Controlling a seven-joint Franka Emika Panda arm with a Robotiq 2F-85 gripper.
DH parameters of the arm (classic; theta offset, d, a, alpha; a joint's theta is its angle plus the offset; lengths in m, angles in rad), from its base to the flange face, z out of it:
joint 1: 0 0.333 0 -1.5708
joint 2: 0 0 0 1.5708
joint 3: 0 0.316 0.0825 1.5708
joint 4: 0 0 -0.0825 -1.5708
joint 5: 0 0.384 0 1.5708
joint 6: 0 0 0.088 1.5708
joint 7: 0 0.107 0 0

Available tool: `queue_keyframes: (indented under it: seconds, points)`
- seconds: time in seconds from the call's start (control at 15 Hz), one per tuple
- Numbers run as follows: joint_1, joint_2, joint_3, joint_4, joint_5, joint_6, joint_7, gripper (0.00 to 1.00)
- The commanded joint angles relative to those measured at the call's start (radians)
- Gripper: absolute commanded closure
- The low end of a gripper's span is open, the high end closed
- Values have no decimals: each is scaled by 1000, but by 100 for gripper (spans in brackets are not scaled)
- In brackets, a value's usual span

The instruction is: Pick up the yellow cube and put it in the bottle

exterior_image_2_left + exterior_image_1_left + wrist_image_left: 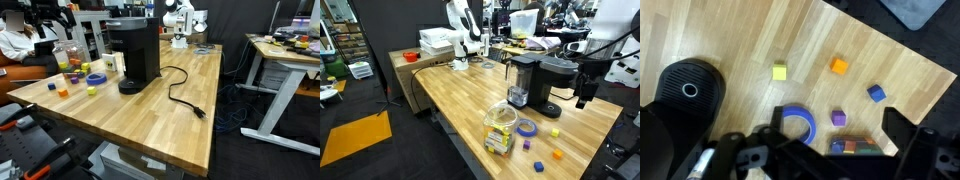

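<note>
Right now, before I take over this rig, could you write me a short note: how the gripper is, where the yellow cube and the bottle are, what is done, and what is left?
Gripper: open, holding nothing, raised above the table near the coffee maker.
Yellow cube: lying on the table, apart from the other cubes, not gripped.
Bottle: upright on the table, beside the blue tape roll.
Done: nothing yet.
Left: lower onto the yellow cube, grip it, carry it over the bottle's mouth, release.
</note>
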Motion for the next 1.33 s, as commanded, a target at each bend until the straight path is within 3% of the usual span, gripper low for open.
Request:
queue_keyframes:
  seconds: [0.0,0.07,0.8,1.27]
  points:
    - [1,61,-6,-14,36,80,-47,0]
    - [-9,37,9,-8,11,31,-10,0]
    - [-10,82,8,-6,21,75,-17,0]
    - [-14,223,-26,6,136,202,-179,0]
